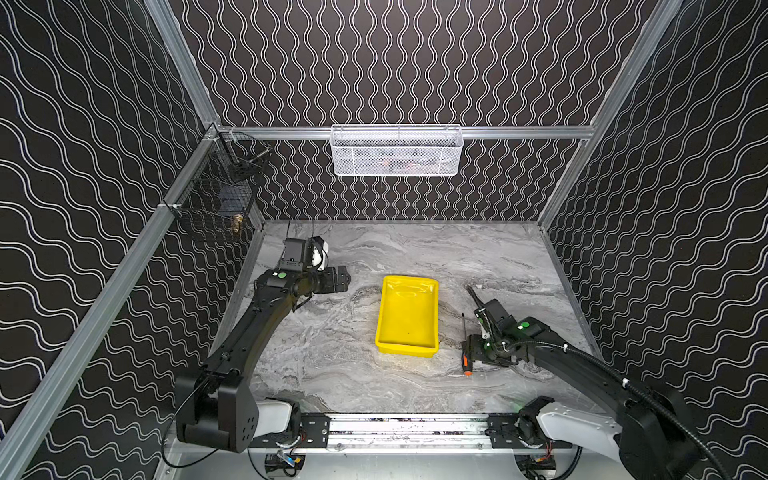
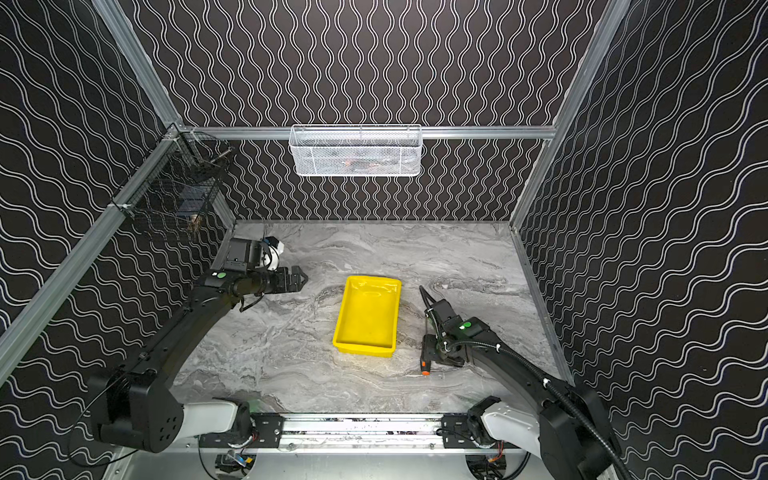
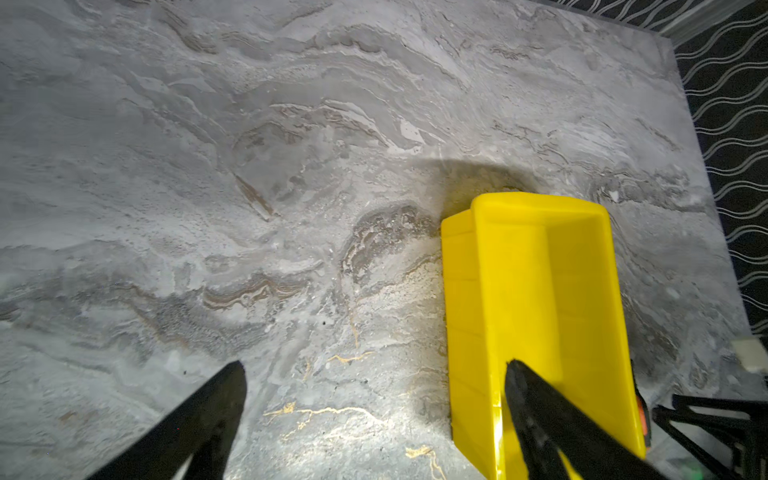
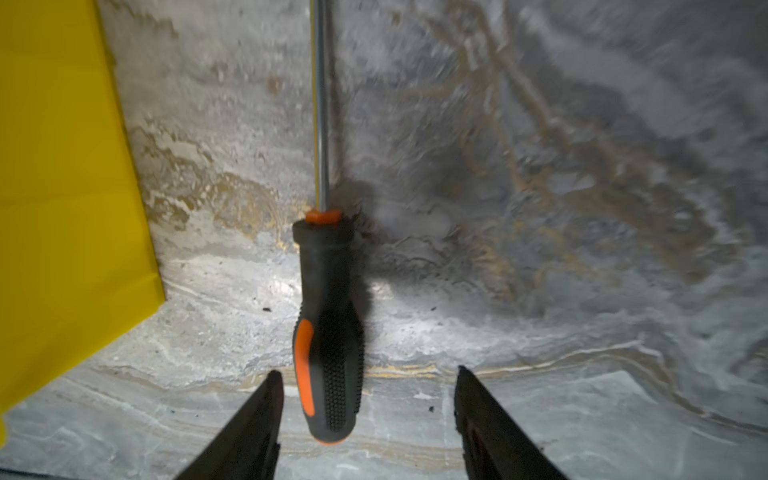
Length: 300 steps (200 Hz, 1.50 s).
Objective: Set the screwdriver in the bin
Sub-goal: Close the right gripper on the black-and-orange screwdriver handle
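Right fingers [image 4: 249, 432] stand apart on either side of the screwdriver [image 4: 328, 332], whose black, orange-striped handle lies between them with a strip of tabletop [image 4: 540, 291] showing at each tip, so nothing is clamped. Only the right wrist view shows those gaps; in both top views the wrist's body covers the fingertips and leaves just the handle's orange end and, in a top view, the thin shaft pointing toward the far wall. The screwdriver lies flat on the tabletop just to the right of the bin [image 1: 406, 349], outside it. The yellow bin sits mid-tabletop, its floor plain yellow in both top views. Farther back on the left, the left fingers [image 3: 199, 419] are spread wide with grey tabletop and the bin's left side between them; the left wrist view also catches a sliver of orange past the bin's long wall. On the left wall a black wire basket [image 1: 216, 195] holds dark pieces and something brass-coloured. On the far wall a white mesh basket [image 1: 395, 151] holds dark and reddish shapes too blurred to name.
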Each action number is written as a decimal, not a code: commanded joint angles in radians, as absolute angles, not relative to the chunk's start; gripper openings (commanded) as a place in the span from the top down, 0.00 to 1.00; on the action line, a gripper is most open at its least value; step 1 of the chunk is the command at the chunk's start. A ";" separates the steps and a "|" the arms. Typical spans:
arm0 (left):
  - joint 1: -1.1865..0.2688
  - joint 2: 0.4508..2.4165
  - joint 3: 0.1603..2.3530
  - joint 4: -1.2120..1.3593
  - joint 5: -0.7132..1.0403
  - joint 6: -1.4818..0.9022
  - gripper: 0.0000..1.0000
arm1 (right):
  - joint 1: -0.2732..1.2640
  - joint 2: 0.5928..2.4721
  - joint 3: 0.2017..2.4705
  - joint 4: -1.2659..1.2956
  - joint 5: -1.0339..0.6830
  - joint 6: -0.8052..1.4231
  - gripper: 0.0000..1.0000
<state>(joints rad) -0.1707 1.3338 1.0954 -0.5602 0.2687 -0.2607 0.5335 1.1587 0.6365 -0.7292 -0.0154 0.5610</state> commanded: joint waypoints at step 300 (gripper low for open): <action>-0.170 1.327 1.091 -0.532 0.357 -0.246 0.01 | 0.629 1.245 0.759 -0.742 0.176 0.535 0.90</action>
